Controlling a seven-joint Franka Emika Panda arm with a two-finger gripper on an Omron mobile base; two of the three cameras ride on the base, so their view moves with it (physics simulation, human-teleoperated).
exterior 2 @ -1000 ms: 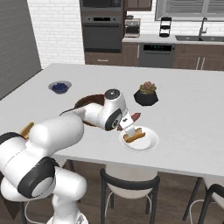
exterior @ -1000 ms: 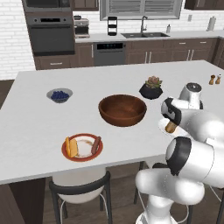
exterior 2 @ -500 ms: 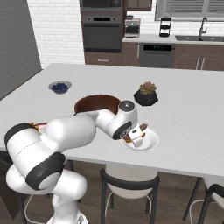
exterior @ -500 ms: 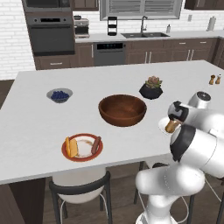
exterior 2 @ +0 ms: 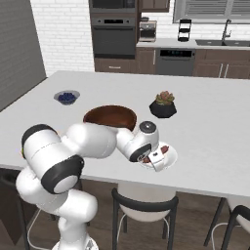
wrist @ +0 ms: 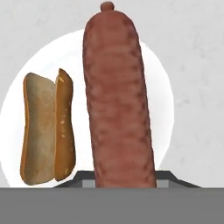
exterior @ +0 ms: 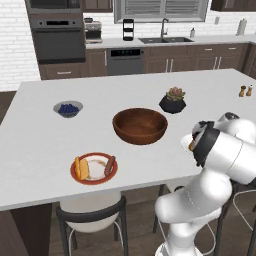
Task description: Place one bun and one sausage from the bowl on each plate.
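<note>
Gripper clamped on sausage over white plate, bun by its rim

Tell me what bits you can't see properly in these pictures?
- Gripper: hand view, its tips cut off by the bottom edge behind the sausage.
- White plate: right base view, mostly covered by the arm.
- Bun: left base view, arm covers most of it.

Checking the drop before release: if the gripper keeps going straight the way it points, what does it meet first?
The plain white plate, probably; the gripper points down at it, shut on the sausage, beside the bun. Height is unclear.
</note>
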